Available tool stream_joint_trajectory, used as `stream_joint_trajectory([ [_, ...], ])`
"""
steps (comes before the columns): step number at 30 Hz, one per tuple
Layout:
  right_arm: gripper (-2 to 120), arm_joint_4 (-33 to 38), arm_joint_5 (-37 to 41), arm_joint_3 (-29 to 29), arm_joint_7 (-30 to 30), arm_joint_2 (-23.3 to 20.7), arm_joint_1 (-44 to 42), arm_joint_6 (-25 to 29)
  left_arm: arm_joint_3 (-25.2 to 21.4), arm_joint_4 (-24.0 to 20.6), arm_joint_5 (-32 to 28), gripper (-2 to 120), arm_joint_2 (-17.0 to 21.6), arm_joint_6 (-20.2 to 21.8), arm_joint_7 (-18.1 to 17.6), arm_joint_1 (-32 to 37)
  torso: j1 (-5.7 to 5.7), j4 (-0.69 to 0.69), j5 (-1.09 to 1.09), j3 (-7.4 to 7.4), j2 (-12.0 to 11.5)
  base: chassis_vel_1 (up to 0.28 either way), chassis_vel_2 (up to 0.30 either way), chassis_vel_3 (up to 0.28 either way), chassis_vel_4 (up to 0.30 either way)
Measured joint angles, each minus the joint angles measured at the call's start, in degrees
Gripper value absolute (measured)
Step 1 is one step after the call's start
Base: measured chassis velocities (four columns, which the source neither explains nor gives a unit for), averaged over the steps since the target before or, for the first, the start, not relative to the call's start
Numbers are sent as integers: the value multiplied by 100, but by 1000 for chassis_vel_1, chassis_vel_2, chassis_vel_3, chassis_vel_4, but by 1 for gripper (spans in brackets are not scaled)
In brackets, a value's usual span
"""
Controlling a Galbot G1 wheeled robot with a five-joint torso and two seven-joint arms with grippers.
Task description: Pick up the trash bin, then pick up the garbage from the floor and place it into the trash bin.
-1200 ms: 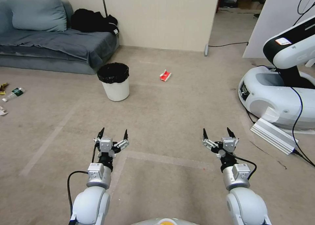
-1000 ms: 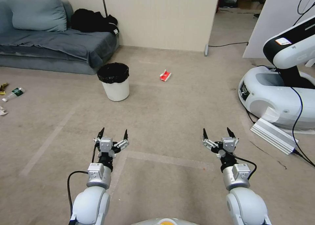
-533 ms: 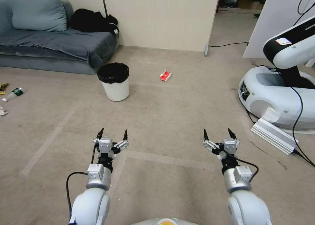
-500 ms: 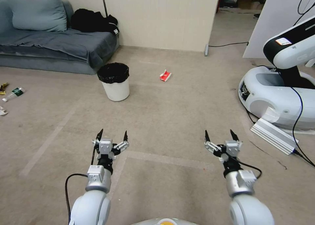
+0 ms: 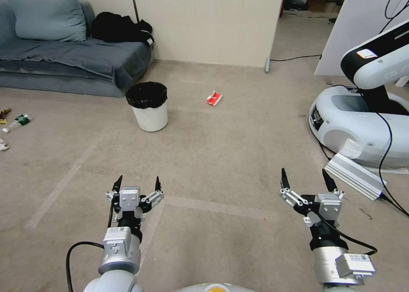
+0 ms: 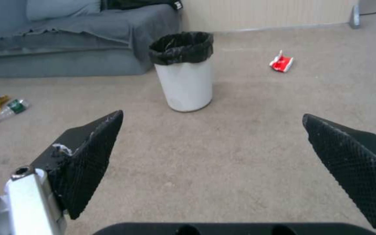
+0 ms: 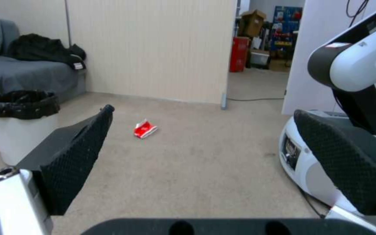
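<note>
Both arms have drawn back and spread apart over the last second. The left gripper (image 5: pixel 136 184) now sits lower and further left in the head view, and the right gripper (image 5: pixel 305 182) has swung out to the right. Both sets of jaws are spread wide and hold nothing. The small round white plastic trash bin with a black liner bag (image 5: pixel 148 106) stands upright on the beige carpet floor (image 5: pixel 230 147), well ahead of the left gripper and just before the grey sofa (image 5: pixel 72 57). The red-and-white paper carton (image 5: pixel 214 98) lies beyond it to the right, and a clear bottle with a green label (image 5: pixel 16 122) lies far left. Judged from this, no pickup has begun; the arms look to be clearing for an approach.
</note>
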Motion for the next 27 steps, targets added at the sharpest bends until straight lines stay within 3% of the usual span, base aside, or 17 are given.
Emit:
stream_joint_trajectory([
  [27, 100, -144, 24, 10, -102, 19, 103, 78, -10, 99, 65, 100, -69, -48, 8, 16, 0, -1, 1, 0, 0, -4, 3, 4, -4],
])
